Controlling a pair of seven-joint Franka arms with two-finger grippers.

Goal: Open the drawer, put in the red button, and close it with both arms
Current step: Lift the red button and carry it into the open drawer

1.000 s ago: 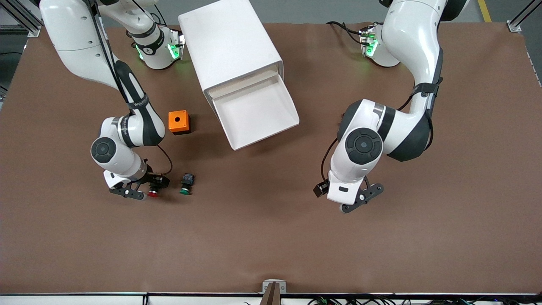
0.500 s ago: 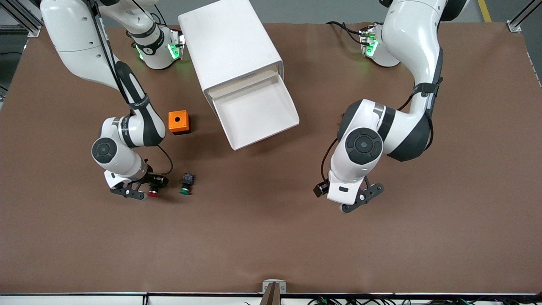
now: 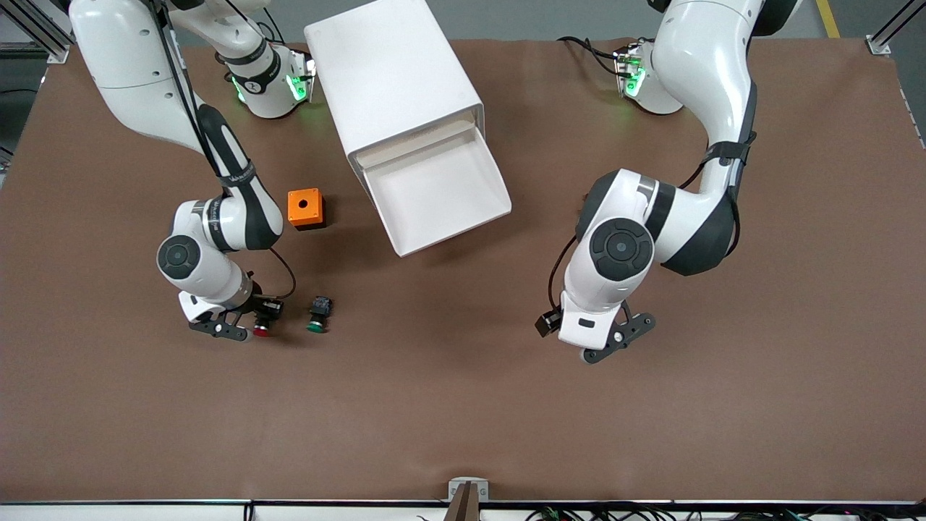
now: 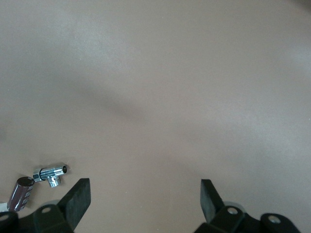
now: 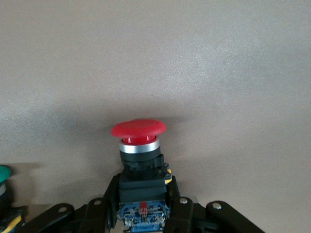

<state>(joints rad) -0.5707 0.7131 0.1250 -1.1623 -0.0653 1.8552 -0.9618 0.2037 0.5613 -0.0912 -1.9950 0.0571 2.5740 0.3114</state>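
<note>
The red button [image 5: 138, 141] has a red cap, a black body and a blue-grey rear block. My right gripper [image 5: 143, 201] is shut on its body, low at the table toward the right arm's end [image 3: 262, 317]. The red cap [image 3: 261, 331] points toward the front camera. The white drawer [image 3: 434, 192] stands pulled out of the white cabinet [image 3: 391, 79] with nothing in it. My left gripper [image 3: 615, 340] waits open above bare table toward the left arm's end, and nothing lies between its fingers [image 4: 77, 199].
A green-capped button [image 3: 317, 315] lies on the table beside the red one, and its edge shows in the right wrist view [image 5: 4, 174]. An orange box [image 3: 304, 208] sits between the right arm and the drawer. A small chrome fitting [image 4: 51, 174] shows in the left wrist view.
The right gripper's fingers have closed onto the red button's body. The left arm has not moved.
</note>
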